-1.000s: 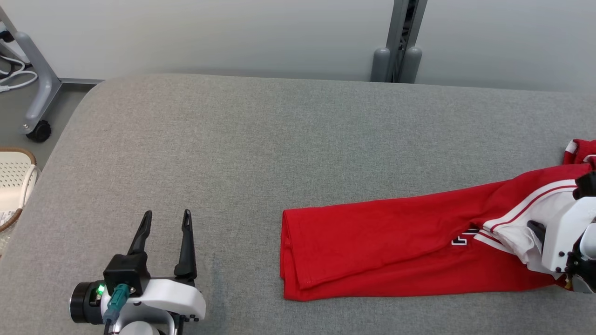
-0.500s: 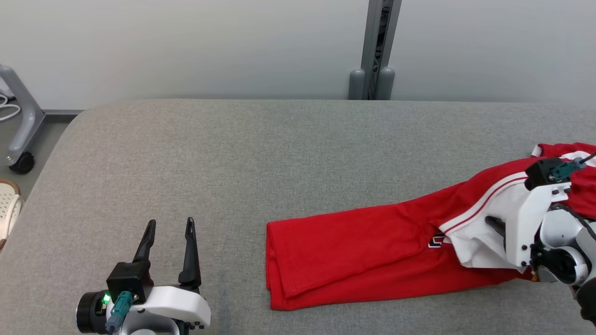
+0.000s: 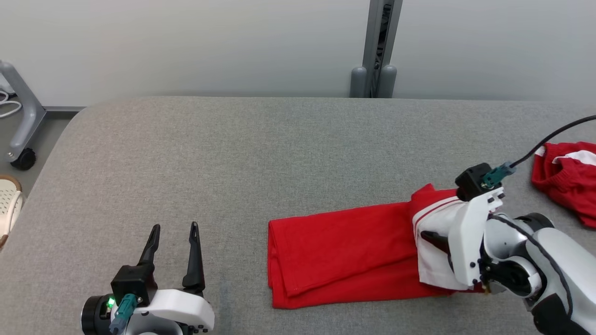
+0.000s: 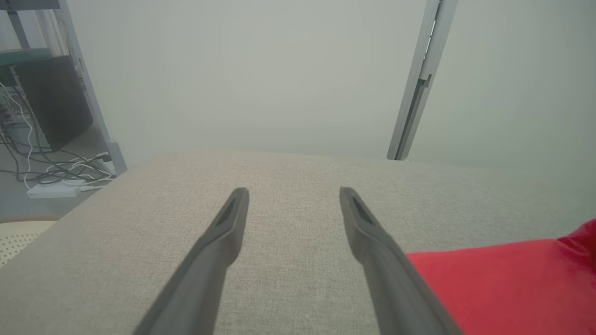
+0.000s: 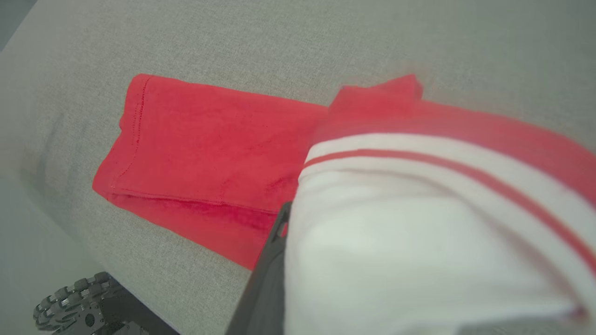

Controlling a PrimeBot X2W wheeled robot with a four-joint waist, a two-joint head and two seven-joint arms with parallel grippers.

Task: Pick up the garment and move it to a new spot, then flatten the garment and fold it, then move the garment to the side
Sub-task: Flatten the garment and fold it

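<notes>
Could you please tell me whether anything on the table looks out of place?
Yes. A crumpled red-and-white cloth lies apart from the garment near the table's right edge. The garment's white-striped end, pinched in the right gripper, is bunched rather than flat.

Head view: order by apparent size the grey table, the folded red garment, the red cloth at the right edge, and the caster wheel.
1. grey table
2. folded red garment
3. red cloth, partly cut off by the frame
4. caster wheel, on the floor farther off
</notes>
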